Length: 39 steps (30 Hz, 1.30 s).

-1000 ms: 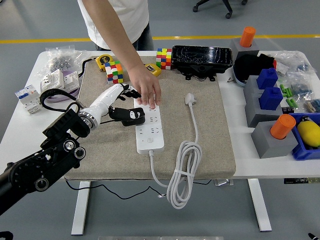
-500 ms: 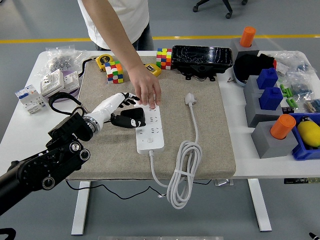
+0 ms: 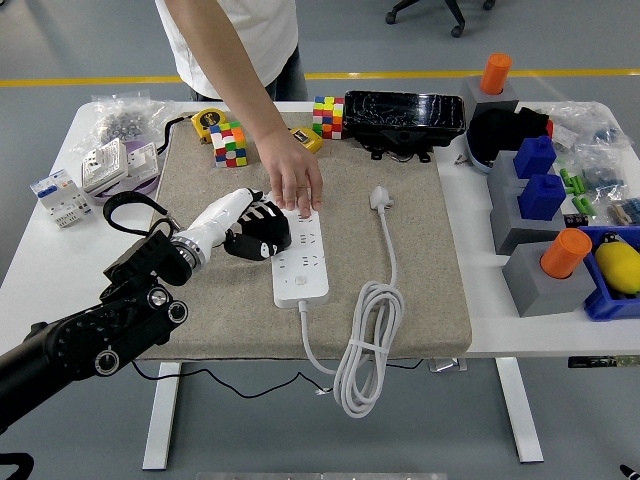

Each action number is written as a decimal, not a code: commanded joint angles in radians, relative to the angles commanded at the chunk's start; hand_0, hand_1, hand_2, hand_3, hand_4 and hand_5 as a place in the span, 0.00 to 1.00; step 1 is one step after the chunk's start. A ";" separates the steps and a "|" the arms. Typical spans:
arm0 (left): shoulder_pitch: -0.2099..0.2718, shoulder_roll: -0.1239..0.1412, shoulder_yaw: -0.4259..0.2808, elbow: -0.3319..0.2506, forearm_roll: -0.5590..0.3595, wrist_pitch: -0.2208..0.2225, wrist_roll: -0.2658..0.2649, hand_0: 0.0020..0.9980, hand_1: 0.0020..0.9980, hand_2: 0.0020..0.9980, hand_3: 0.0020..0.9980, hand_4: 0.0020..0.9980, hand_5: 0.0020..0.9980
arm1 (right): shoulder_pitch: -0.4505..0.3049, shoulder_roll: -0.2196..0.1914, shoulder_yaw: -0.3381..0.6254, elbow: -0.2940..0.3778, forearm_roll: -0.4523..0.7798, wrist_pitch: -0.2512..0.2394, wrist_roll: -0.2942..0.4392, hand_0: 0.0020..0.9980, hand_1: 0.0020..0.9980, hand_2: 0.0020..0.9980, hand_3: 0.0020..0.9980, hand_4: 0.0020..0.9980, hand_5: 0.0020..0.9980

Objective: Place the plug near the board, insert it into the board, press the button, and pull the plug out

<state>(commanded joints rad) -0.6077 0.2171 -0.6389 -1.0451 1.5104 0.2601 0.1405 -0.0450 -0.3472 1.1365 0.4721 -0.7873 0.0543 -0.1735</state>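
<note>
Black plug (image 3: 258, 234) is gripped by the left hand (image 3: 245, 222) on the beige mat (image 3: 400, 310) covering the desk (image 3: 40, 250), touching the left edge of the white board (image 3: 300, 255). The board's far end is pressed down by a person's hand (image 3: 293, 177). Further right, the board's own white plug (image 3: 380, 197) lies apart.

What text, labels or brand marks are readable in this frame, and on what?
None can be read.
Power strip: no legible marking on its face.
Black adapter in the left hand: white marks, too blurred to read.
Yellow tape measure: label too small to read.
White switch boxes: print too small to read.
Person's hand rests on the strip's far end and may hide print there.
</note>
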 joint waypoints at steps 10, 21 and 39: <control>0.010 0.006 -0.022 -0.017 -0.023 0.069 -0.088 0.29 0.43 0.44 0.49 0.65 0.00 | 0.000 -0.003 -0.002 -0.001 0.001 0.000 0.000 0.75 0.72 0.73 0.74 1.00 0.67; 0.038 0.031 -0.092 0.052 -0.005 0.022 -0.044 0.36 0.48 0.52 0.54 0.65 0.00 | -0.002 -0.003 -0.005 0.000 -0.001 0.001 0.000 0.75 0.72 0.73 0.73 1.00 0.67; 0.099 0.032 -0.173 0.066 0.067 -0.051 0.021 1.00 1.00 1.00 1.00 1.00 0.57 | -0.013 0.009 0.015 -0.001 -0.005 0.002 -0.001 0.75 0.72 0.73 0.73 1.00 0.67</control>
<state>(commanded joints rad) -0.5085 0.2495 -0.8116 -0.9793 1.5777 0.2095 0.1618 -0.0581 -0.3379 1.1515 0.4713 -0.7923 0.0561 -0.1745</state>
